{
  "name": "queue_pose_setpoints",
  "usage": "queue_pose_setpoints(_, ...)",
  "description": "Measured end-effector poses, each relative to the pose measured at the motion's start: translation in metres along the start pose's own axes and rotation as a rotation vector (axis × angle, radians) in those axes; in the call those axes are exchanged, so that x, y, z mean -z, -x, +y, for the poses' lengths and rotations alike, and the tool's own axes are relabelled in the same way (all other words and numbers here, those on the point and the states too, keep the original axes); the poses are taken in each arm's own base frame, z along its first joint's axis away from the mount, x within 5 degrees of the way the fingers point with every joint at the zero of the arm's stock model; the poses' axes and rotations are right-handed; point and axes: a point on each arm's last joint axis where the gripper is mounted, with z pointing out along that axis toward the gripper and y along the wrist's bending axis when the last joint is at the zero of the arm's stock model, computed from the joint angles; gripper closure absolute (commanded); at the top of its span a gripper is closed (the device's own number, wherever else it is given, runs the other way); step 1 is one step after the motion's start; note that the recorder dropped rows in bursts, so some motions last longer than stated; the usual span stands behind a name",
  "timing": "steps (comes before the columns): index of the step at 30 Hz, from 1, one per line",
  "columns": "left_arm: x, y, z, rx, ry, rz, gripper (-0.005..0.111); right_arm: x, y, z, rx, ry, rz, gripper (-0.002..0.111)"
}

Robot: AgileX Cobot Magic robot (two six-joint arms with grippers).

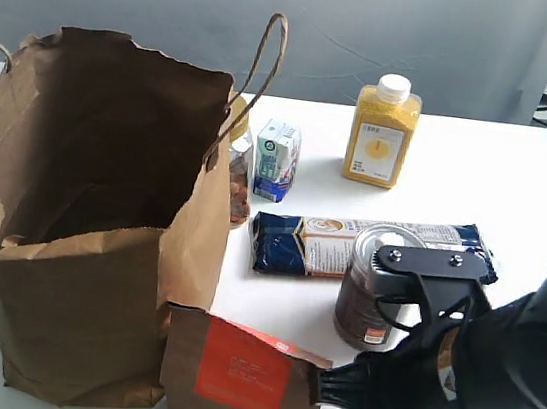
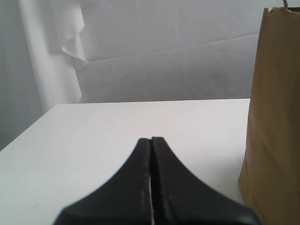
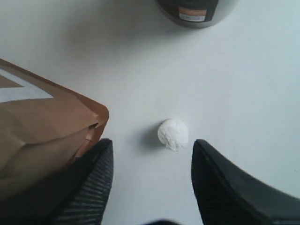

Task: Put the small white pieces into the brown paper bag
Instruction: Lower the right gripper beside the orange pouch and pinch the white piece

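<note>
- Right wrist view: the right gripper (image 3: 151, 152) stands half open and empty, low over the table (image 3: 243, 84). One small white piece (image 3: 173, 134) lies on the table between the jaws, untouched and nearer one finger than the other.
- Exterior view: the brown paper bag (image 1: 77, 320) stands upright at 9 o'clock with its mouth open. The right arm works at 5 o'clock, with the small pouch (image 1: 241, 372) at its 9 o'clock and the can (image 1: 367, 298) at its 12 o'clock.
- The left gripper (image 2: 151, 140) is closed on nothing and sits beside the bag's outer wall.
- Risk: the piece sits off-centre, so the nearer finger would likely reach it first. You may see the rounded lump roll or squirt out of the closing jaws.
- Risk: the pouch corner lies just beside one finger. Closing could pinch that corner along with the piece, or drag the pouch.
- Risk: the piece looks soft, so a hard squeeze may crush it.
- Risk: the bag is the tallest thing here. If you carry the piece across too low, you could strike the rim or snag a handle (image 1: 261, 72) and tip the bag.
- Hidden: only one white piece is in view. You cannot tell where the others are.
- Hidden: the bag's floor is in shadow, so its contents cannot be made out.
- Hidden: in the exterior view the arm's bulk covers the right fingertips.
</note>
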Motion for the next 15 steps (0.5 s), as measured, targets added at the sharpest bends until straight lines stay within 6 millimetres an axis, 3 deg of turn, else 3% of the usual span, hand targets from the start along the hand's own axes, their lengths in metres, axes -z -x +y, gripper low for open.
queue_pose_setpoints(12, 0.0, 0.0, 0.0, 0.0, 0.0, 0.0, 0.107, -0.066, -0.001, 0.001, 0.008, -0.093, 0.128, 0.061)
queue_pose_setpoints(15, 0.0, 0.0, 0.0, 0.0, 0.0, 0.0, 0.107, -0.067, -0.001, 0.001, 0.009, -0.094, 0.13, 0.074)
